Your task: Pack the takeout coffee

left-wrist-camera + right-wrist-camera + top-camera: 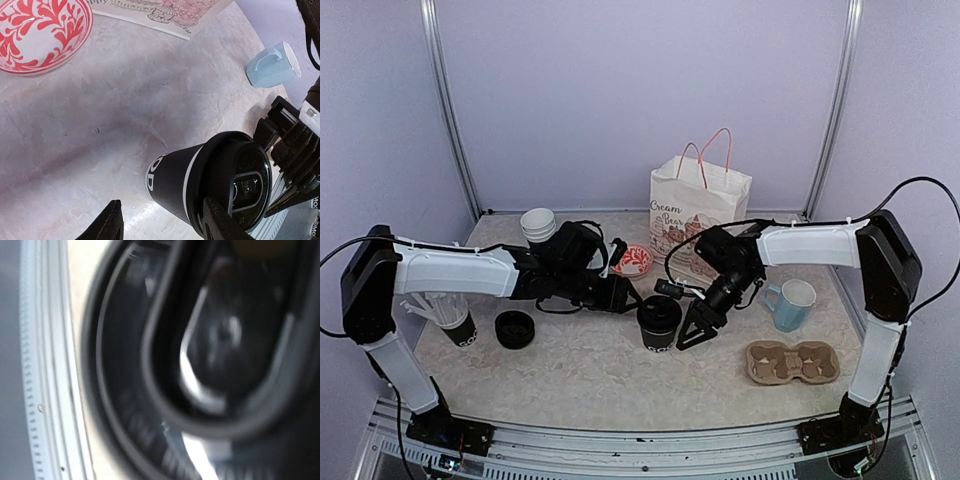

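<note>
One takeout coffee cup (660,323), black with a black lid, stands upright mid-table. In the left wrist view the same cup (175,180) shows white lettering at its base and its lid (245,185) is on. My left gripper (165,225) is open; its right finger (220,220) overlaps the lid's rim and the left finger (111,222) stands clear over bare table. From above, the left gripper (632,298) sits just left of the cup. My right gripper (695,338) is open just right of the cup. The right wrist view is filled by the blurred black lid (200,365).
A white paper bag (698,210) stands behind the cup. A light-blue mug (792,303) and a cardboard cup carrier (792,362) are at the right. A red-patterned bowl (632,260), stacked white cups (538,225), a loose black lid (515,328) and a straw-filled black cup (455,318) lie left.
</note>
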`<state>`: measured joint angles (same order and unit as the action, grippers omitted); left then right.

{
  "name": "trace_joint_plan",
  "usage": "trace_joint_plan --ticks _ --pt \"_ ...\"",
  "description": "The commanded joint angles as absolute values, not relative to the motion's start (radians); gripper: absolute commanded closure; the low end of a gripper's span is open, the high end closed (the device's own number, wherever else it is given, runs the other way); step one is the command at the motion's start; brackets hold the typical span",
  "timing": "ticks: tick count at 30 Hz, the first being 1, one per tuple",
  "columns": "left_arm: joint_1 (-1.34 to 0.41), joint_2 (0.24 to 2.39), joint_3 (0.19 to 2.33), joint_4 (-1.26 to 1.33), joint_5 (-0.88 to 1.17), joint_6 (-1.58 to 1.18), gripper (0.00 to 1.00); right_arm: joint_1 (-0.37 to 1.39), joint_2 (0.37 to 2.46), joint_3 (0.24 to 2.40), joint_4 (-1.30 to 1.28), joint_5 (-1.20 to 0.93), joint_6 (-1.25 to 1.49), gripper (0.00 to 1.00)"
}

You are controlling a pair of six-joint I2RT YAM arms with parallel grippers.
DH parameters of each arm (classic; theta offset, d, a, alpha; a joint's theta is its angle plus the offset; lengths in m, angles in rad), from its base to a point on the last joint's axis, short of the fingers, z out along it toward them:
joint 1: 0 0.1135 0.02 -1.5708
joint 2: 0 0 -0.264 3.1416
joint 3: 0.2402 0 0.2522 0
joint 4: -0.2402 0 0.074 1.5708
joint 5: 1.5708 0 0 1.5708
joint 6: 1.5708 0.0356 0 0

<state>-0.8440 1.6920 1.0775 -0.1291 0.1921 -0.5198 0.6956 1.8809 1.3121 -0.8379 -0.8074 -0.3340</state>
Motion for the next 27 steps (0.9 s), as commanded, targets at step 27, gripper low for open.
trace_joint_plan --ticks 27 --pt "-0.955 1.544 0.981 -0.273 0.036 -0.586 0.57 0.706 1.829 1.351 -0.656 -0.433 -0.289 0.65"
